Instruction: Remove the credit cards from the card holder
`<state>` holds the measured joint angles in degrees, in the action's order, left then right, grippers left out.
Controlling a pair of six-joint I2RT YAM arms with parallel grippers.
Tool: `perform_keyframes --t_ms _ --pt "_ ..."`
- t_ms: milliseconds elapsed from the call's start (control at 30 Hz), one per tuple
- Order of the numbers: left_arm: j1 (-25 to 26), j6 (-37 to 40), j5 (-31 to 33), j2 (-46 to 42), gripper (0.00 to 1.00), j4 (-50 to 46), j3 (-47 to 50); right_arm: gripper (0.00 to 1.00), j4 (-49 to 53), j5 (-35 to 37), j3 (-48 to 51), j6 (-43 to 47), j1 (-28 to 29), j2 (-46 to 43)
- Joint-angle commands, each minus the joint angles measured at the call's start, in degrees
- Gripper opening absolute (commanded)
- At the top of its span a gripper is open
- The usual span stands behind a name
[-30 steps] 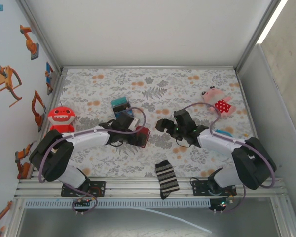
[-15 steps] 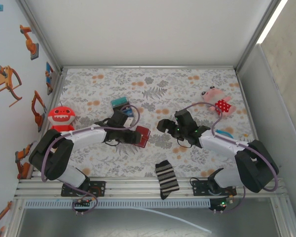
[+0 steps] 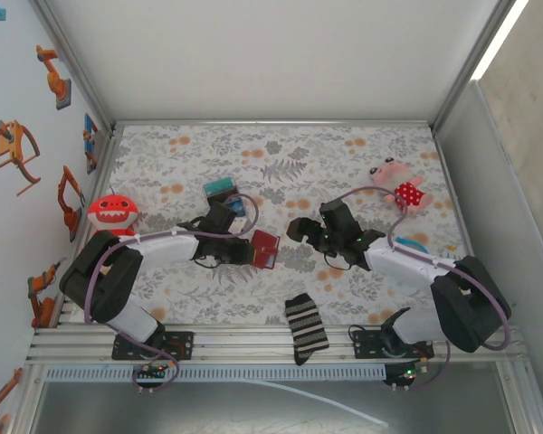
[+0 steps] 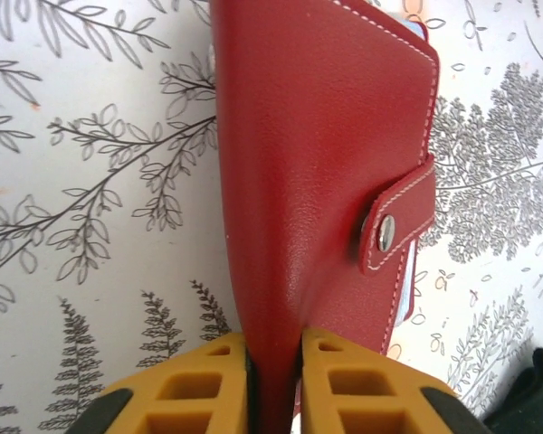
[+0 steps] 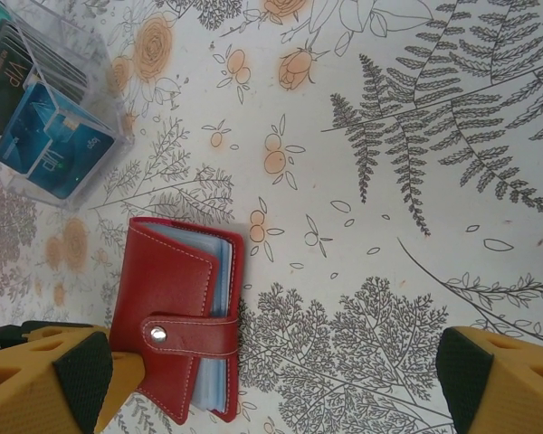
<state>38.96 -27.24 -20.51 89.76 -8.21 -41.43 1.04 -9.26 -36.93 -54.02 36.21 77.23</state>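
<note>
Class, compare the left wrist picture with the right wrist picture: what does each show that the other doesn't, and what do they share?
Left wrist adds: both fingers of the left claw clamped on the edge of the red wallet. Right wrist adds: a clear box of cards and the right claw spread wide. Shared: the wallet, its snap tab fastened, and the flowered cloth.

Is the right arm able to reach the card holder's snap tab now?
Probably yes: the open right gripper hovers near the card holder, its snap tab uncovered; the left gripper pinches only its spine side.
</note>
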Motion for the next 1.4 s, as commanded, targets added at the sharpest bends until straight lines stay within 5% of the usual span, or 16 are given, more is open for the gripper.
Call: perform_keyframes --t_ms 0,467,1033,1233,1367 --pt "0.0 -0.9 -1.2 -0.7 0.11 -1.5 0.2 0.92 -0.7 -1.9 -1.6 0.7 0.5 0.6" --pt "-0.6 -7.0 -6.1 -13.8 0.07 1.6 -1.5 0.95 -17.9 -17.1 1.4 2.2 0.5 -0.1" --pt "-0.5 -9.1 -13.6 -20.5 0.08 4.5 -2.2 0.93 -17.8 -21.5 -4.3 7.4 0.1 -1.0" --pt "-0.4 -9.2 -15.0 -20.3 0.09 5.7 -2.1 0.80 -18.3 -22.7 -5.8 7.8 0.1 -0.3" --pt "-0.4 -9.5 -15.0 -19.7 0.15 6.5 -1.7 0.60 -18.4 -22.8 -6.1 7.3 0.1 -0.3"
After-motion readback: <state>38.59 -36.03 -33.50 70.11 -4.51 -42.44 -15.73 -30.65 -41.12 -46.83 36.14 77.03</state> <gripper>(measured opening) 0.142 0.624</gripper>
